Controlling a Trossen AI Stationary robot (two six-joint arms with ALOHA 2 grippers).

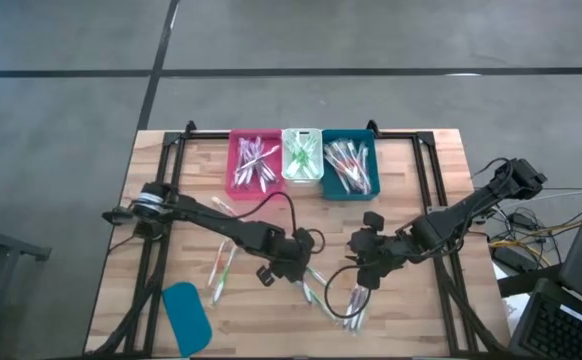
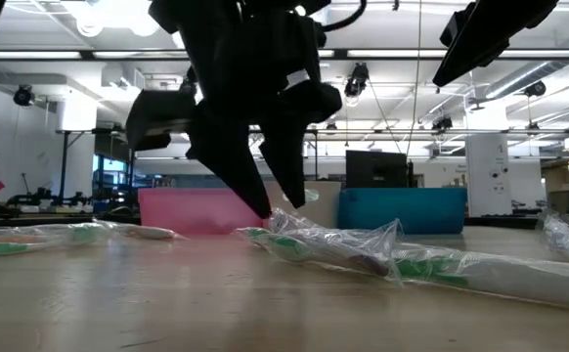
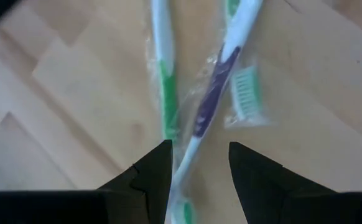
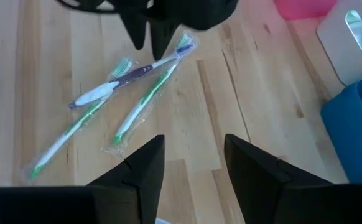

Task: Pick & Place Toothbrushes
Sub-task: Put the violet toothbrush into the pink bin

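Toothbrushes: slim whitish sticks in clear crinkled wrappers, with green or purple accents; a purple one lies crossed over a green one on the worktop, a green bristle head showing beside them.
Loose stock: another pair lies left of centre; a small cluster lies near the front edge, right of centre.
Bins: three in a row at the back edge — pink bin, white bin, teal bin — each holding toothbrushes.
Materials: pale wooden planks in a block pattern; glossy wrappers catch the light; the bins look like smooth plastic.
Left claw: fingers apart, low over the crossed pair, straddling the purple handle without clamping it.
Right claw: fingers apart, empty, above bare wood near the centre, facing the left one.
Nearby: a flat teal lid at the front left corner; black frame rails run down both sides.
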